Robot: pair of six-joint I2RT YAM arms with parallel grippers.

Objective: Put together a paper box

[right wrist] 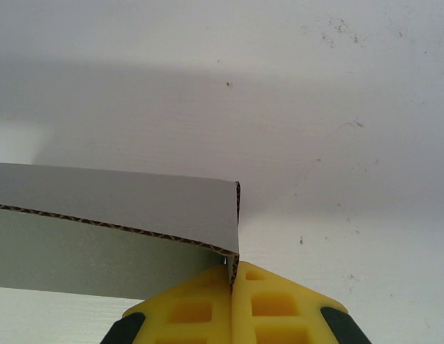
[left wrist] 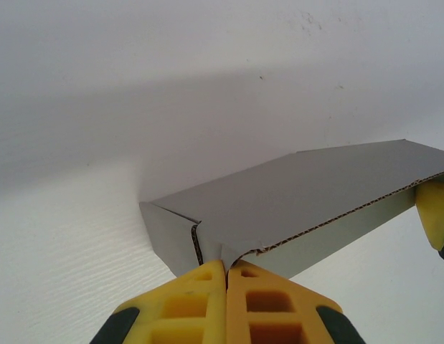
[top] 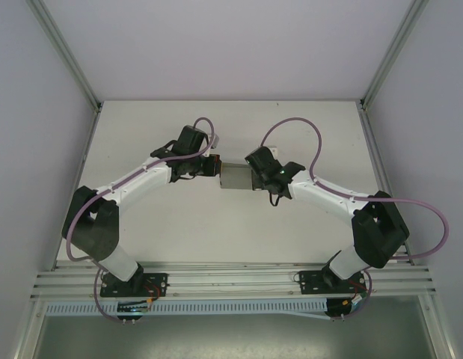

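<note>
A small grey paper box [top: 234, 177] is held up over mid-table between both arms, folded into a low rectangle with brown corrugated edges showing. My left gripper [top: 214, 166] is shut on the box's left end; in the left wrist view its yellow fingertips [left wrist: 207, 276] pinch a paperboard edge of the box [left wrist: 300, 193] at the near corner. My right gripper [top: 253, 178] is shut on the right end; in the right wrist view its yellow fingertips [right wrist: 252, 276] clamp the corner wall of the box [right wrist: 121, 208]. The other gripper's yellow finger [left wrist: 435, 211] shows at the box's far end.
The white table [top: 231, 232] lies open in front of and behind the box. Metal frame posts [top: 66, 52] and grey side walls enclose the work area; an aluminium rail [top: 231, 280] runs along the near edge by the arm bases.
</note>
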